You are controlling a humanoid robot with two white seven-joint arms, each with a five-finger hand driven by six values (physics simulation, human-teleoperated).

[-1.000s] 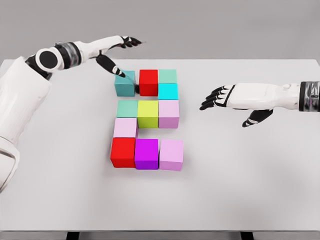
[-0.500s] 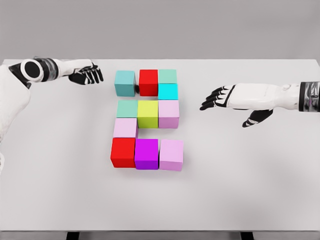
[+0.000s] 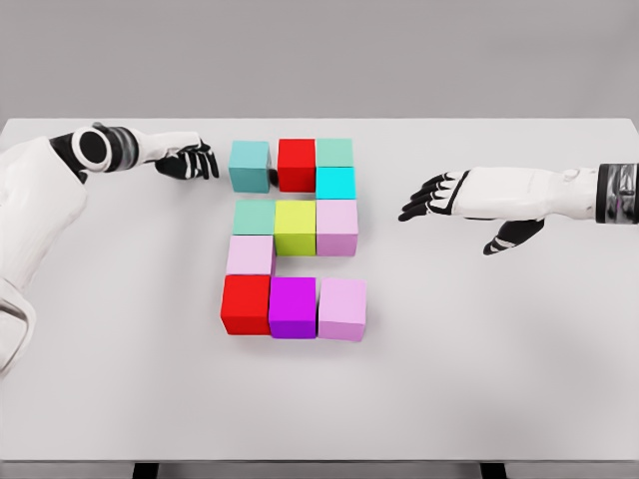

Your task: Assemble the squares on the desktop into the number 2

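**Blocks stood in a 2 between two empty hands**

The left hand (image 3: pixel 190 161) hovered with fingers loosely curled, holding nothing, its fingertips just beside the teal block (image 3: pixel 250 166) at the figure's top-left. The right hand (image 3: pixel 469 198) was spread open and empty, well apart from the cyan block (image 3: pixel 335 183).

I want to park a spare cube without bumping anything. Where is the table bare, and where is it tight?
Bare: the table's front strip below the bottom row, and the front right under the right robot hand. Tight: the gap between the left robot hand and the teal cube, and the notch beside the pale pink cube.
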